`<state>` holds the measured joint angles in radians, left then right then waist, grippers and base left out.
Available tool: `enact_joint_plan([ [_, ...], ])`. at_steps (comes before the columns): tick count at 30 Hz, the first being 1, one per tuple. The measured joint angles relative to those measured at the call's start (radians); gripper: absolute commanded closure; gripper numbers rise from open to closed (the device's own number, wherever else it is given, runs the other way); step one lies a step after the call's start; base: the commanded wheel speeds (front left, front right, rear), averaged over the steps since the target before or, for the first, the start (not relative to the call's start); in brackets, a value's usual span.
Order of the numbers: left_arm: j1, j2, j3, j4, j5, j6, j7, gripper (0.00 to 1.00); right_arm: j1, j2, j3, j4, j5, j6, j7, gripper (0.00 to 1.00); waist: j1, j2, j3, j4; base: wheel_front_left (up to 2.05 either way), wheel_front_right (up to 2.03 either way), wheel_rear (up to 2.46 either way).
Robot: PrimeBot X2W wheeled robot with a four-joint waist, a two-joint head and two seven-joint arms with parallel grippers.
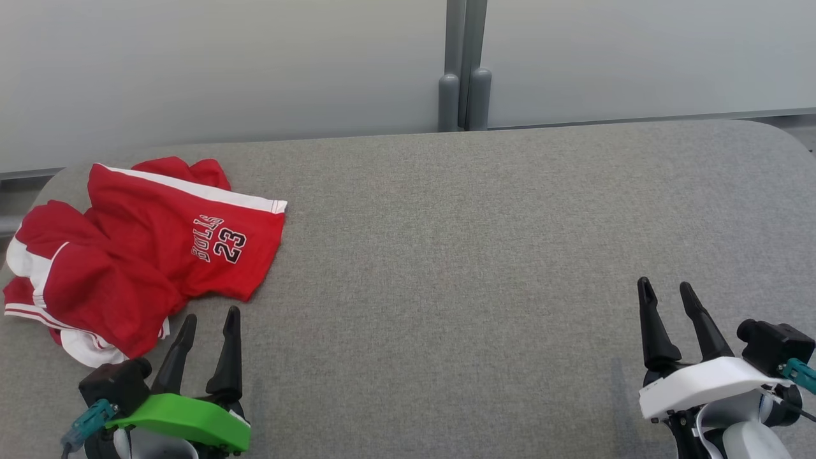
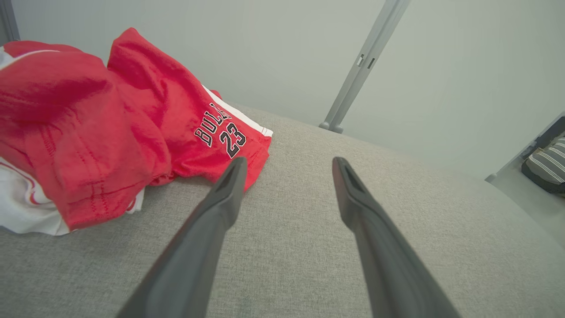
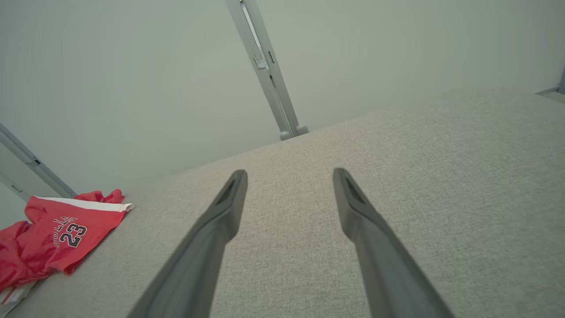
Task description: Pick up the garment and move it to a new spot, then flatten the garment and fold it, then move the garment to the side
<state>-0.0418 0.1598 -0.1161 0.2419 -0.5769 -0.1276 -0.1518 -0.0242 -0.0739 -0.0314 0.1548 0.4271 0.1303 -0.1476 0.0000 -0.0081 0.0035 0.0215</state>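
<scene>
- The left gripper [image 1: 211, 313], nearest at the lower left, has its 2 dark fingers [image 1: 228, 350] spread and empty. The tips are just short of the red Bulls 23 basketball shorts [image 1: 146, 248].
- The right gripper [image 1: 664, 283], at the lower right, is likewise spread and holds nothing, well apart from the cloth.
- The shorts lie crumpled at the left end of the grey fabric table [image 1: 478, 255], with 1 leg flat and print up and the rest bunched.
- The step in hand, as I judge it, is the opening pickup. The left gripper should go forward, pinch a raised fold or the white-trimmed hem, and lift until the cloth clears the table. It should then carry the cloth toward the bare middle, where both arms reach.
- Beyond the far edge stand pale wall panels [image 1: 223, 64] and a grey post [image 1: 464, 64].
- Count: 1 garment, 2 grippers, 4 fingers, 1 table, 1 post.
</scene>
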Motion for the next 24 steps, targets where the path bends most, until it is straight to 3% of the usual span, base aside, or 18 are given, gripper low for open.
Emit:
enact_joint_plan([
  [24, 0.004, 0.014, -0.027, 0.040, 0.175, -0.001, -0.052, 0.00, 0.020, -0.011, 0.011, 0.017, -0.177, 0.000, -0.056, 0.00, 0.0000, 0.0000, -0.007, 0.005, 0.00, 0.00, 0.00],
])
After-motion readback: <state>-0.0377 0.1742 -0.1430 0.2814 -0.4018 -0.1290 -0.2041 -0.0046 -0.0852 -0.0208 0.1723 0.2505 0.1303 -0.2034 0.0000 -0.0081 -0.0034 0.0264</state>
